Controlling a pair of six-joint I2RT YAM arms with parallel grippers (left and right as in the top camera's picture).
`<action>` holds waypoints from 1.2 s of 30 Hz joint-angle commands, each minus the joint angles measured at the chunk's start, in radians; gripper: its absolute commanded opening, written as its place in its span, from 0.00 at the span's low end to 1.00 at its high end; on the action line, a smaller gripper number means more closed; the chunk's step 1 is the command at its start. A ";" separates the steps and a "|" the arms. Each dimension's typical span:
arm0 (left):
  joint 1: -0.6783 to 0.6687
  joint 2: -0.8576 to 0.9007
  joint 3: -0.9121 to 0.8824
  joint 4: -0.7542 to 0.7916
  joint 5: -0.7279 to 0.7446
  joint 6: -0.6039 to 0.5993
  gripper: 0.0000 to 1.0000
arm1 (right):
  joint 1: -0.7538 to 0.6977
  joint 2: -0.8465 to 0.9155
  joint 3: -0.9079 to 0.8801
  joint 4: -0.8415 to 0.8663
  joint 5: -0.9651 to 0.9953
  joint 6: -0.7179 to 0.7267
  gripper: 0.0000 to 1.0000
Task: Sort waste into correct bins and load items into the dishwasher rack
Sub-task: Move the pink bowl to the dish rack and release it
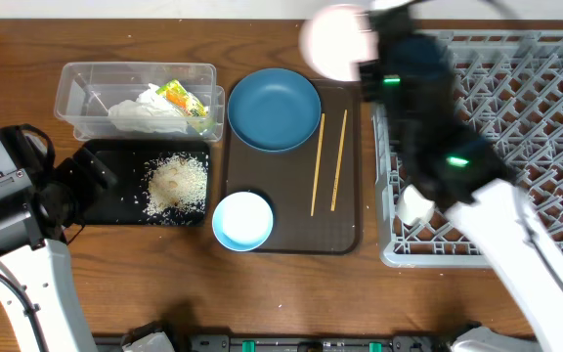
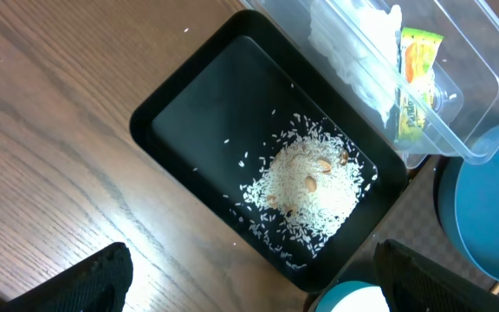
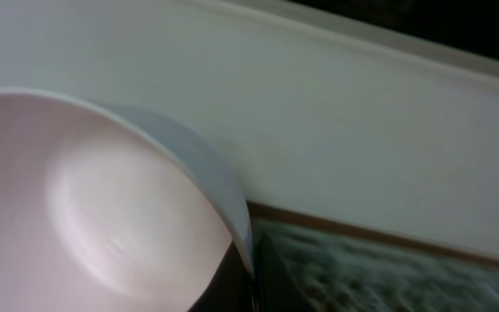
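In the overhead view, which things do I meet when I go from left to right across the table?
From the left: clear tub → dark blue plate → two chopsticks → grey rack. The cream bowl, up in the air, is farther back than the chopsticks, so I leave it out.

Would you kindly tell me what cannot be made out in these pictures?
- Grip on the cream bowl: the bowl is motion-blurred overhead, and the right wrist view shows its rim at the fingertips, but not how firm the hold is.
- Cup: the right arm covers part of it overhead, so its pose is unclear.
- Wrapper print: too small to read in either view.
- Rack: cut off by the overhead view's right edge.
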 commanded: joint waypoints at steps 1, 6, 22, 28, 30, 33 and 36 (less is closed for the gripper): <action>0.004 0.000 0.015 -0.003 -0.016 0.002 0.92 | -0.087 -0.019 0.000 -0.088 0.003 0.078 0.01; 0.004 0.000 0.015 -0.003 -0.016 0.002 0.92 | -0.197 0.029 -0.009 -0.175 0.185 0.078 0.01; 0.004 0.000 0.015 -0.003 -0.016 0.002 0.92 | -0.271 0.464 -0.012 0.200 0.758 -0.395 0.01; 0.004 0.000 0.015 -0.003 -0.016 0.002 0.92 | -0.269 0.568 -0.012 0.227 0.823 -0.435 0.01; 0.004 0.000 0.015 -0.003 -0.016 0.002 0.92 | -0.266 0.589 -0.012 0.225 0.811 -0.435 0.01; 0.004 0.000 0.015 -0.003 -0.016 0.002 0.92 | -0.254 0.614 -0.012 0.225 0.804 -0.435 0.01; 0.004 0.000 0.015 -0.003 -0.016 0.002 0.92 | -0.241 0.634 -0.013 0.223 0.790 -0.435 0.01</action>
